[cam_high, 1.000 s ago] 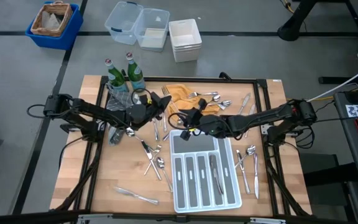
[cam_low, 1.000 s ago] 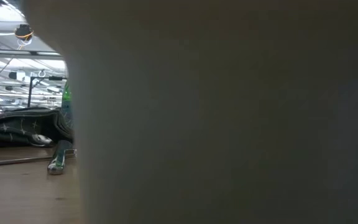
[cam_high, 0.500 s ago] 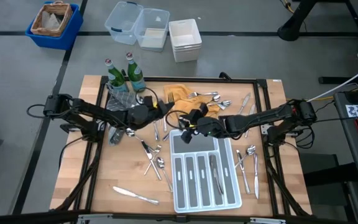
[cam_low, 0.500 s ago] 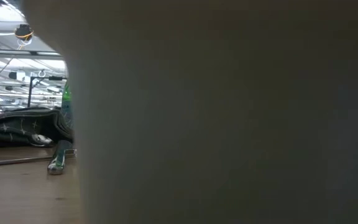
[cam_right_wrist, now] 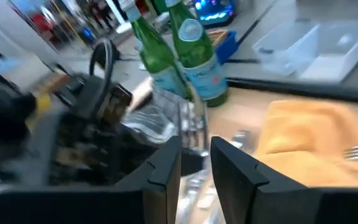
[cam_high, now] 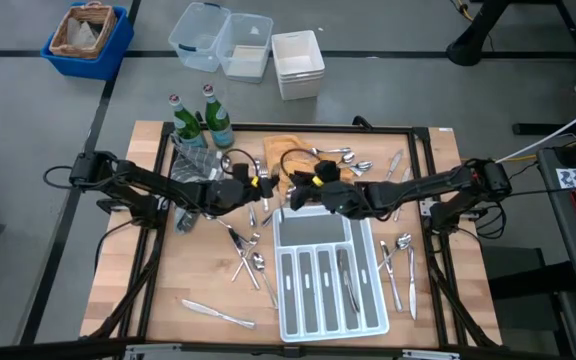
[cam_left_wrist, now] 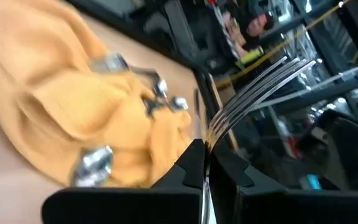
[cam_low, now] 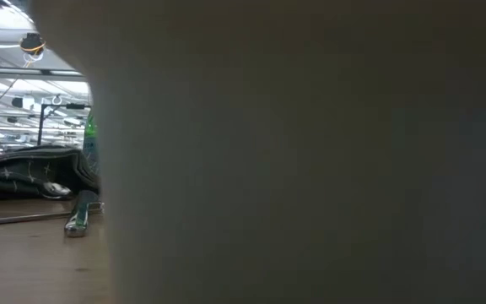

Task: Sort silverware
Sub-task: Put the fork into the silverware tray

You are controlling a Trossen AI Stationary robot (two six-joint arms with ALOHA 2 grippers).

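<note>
The left gripper [cam_left_wrist: 205,167] is clenched on a fork [cam_left_wrist: 253,90], held above the table near the yellow cloth [cam_left_wrist: 61,106]. The fork's long axis runs forward out of the fingers, its tines pointing away from the wrist. The right gripper [cam_right_wrist: 195,163] is partly open and holds nothing. The white tray [cam_high: 326,275] contains some cutlery in its right compartments. Other forks and spoons lie scattered on the wooden table [cam_high: 168,290].
</note>
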